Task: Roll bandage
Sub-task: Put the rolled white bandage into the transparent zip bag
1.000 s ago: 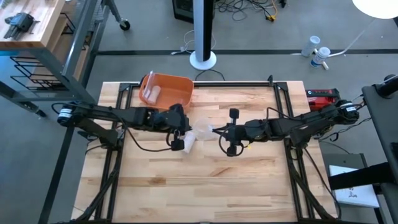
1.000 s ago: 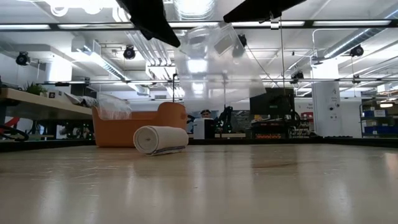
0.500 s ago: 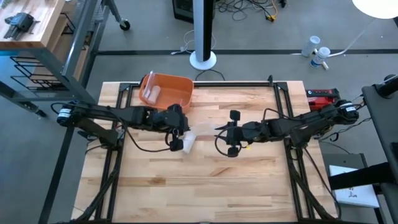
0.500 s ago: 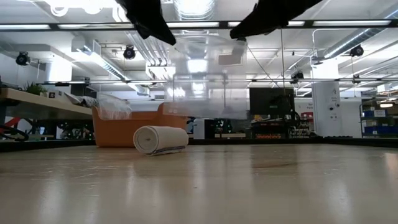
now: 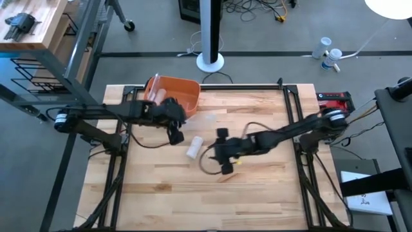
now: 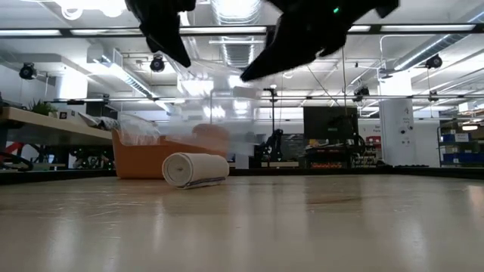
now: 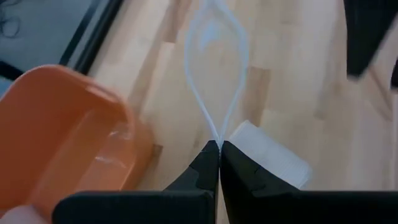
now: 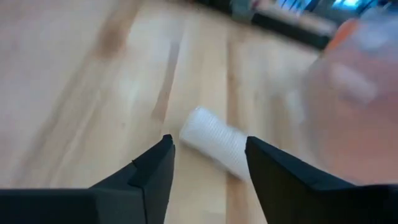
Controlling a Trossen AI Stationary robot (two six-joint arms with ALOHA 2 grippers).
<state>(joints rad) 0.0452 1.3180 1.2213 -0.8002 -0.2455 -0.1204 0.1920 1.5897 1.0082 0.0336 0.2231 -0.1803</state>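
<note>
Rolled white bandage (image 5: 194, 146), a short cloth cylinder, lying on its side on the pale wooden slatted table (image 5: 257, 193), near the middle, apart from both grippers. Left gripper (image 5: 175, 126) raised just beside the orange plastic bin (image 5: 181, 90) at the table's far left, jaws pinched together on the edge of a clear thin plastic bag (image 7: 216, 74) hanging open above the boards. Right gripper (image 5: 222, 153) just beside the roll on its right, jaws spread apart and holding nothing, bandage visible between the fingers (image 8: 152, 171) in the wrist view.
</note>
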